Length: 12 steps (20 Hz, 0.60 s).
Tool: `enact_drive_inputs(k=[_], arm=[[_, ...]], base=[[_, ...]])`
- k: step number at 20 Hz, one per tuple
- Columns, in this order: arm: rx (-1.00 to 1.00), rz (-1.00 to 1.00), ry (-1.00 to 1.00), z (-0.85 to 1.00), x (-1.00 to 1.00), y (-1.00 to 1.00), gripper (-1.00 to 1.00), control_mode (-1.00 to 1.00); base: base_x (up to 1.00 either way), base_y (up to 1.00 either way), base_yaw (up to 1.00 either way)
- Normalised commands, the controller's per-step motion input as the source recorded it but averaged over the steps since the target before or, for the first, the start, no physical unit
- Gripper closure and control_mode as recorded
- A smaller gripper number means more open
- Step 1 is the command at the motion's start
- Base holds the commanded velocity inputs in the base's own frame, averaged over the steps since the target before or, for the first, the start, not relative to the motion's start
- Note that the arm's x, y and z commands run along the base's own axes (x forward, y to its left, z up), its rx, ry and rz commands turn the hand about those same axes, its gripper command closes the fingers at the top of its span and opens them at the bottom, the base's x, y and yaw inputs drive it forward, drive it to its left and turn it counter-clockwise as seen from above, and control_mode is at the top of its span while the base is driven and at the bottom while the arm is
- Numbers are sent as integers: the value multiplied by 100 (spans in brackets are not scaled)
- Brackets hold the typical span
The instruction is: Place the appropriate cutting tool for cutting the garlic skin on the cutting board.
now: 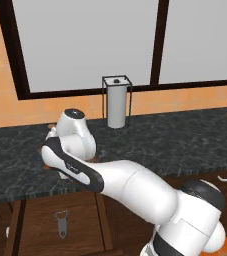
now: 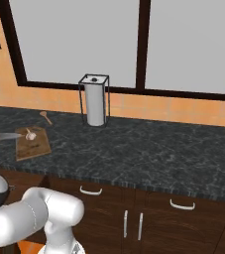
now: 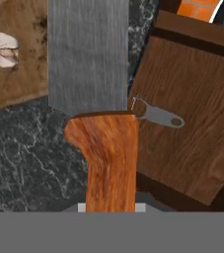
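Closest to my hand camera, the knife [image 3: 101, 108] fills the middle, orange handle down at the gripper [image 3: 111, 206], which looks clenched on it, though I see no fingertips. Its blade reaches over the counter [image 3: 29, 158] beside the cutting board [image 3: 19, 74], where the garlic [image 3: 2, 49] lies; the peeler [image 3: 158, 114] rests in an open drawer

Behind my dark marble worktop [image 2: 148, 149] are an orange wall [image 2: 134, 106], big dark-framed windows [image 2: 84, 39] and brown cabinets [image 2: 134, 213] below.
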Motion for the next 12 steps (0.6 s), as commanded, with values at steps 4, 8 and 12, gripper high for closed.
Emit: enact_drive_inputs(k=[4,8,12], arm=[[1,14,-5,-20,70,-17,100,-100],[0,9,1,-52,67,-18,100,-100],[0,3,0,-55,47,-24,100,-100]], base=[[0,0,0],[0,0,0],[0,0,0]])
